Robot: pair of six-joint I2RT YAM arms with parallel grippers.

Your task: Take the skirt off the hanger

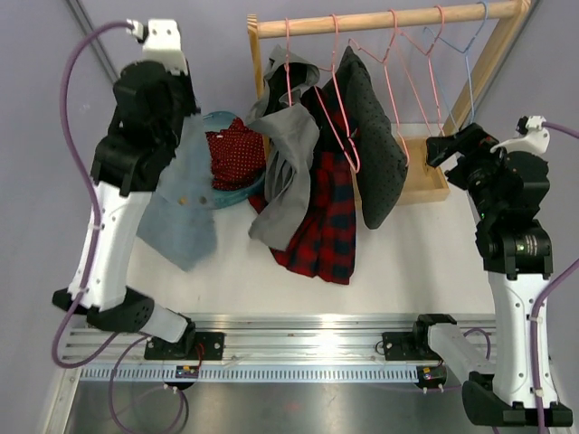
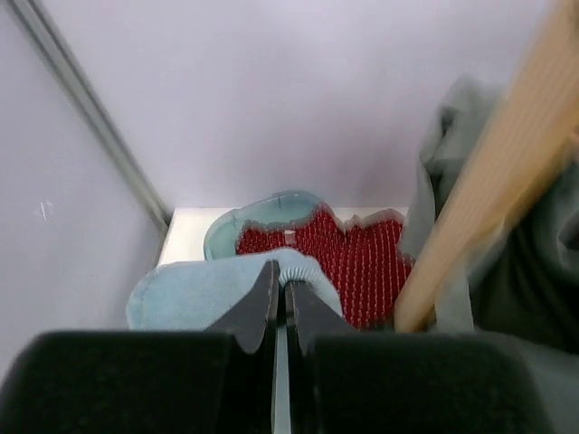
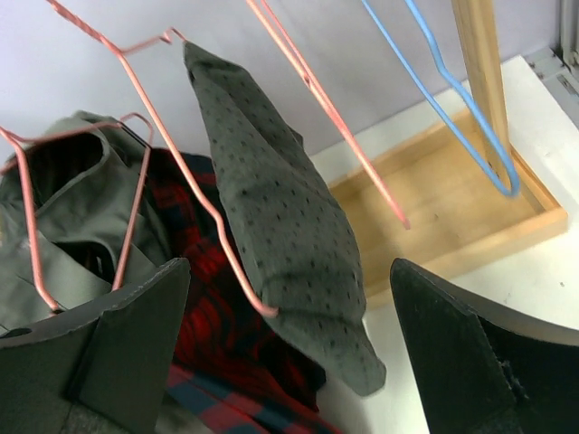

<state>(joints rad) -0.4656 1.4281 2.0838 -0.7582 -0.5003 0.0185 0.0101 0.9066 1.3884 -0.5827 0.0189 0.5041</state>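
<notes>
See skirt (image 1: 327, 217) hung mid-rack betw. grey top (image 1: 291, 167) & dk dotted cloth (image 1: 375, 149), touching both. Lower part down on bench (image 1: 425, 271), spread twd near edge. Trace hanger (image 1: 336, 54) from hook on wood rail (image 1: 389, 17) down across skirt's top, tilted, low end looped in front of dk cloth. Can't tell how skirt is fixed to it: waist hidden behind grey top.

Find L tool (image 2: 280, 300) pinched tight on blue cloth (image 2: 199, 289), only a thin strip of fabric betw. fingers. Held up high, left of rack, w/ cloth drooping to bench below arm. Beyond it, spot red dotted garment (image 2: 348, 262) heaped in teal tub (image 2: 262, 210), just beside grey top.

Find R tool (image 3: 289, 271) spread wide, gripping nothing, right of rack & pointed at it. Apart from skirt, w/ dk cloth nearest, betw. tool & skirt. Thru its gap, make out pink wire crossing dk cloth's front, skirt's red-black checks low left behind that cloth, grey top farther left. On right, note blue hanger (image 3: 507, 185) dangling over wood tray (image 3: 452, 212) at rack foot. Also two more pink hangers on rail, betw. dk cloth & blue one.
</notes>
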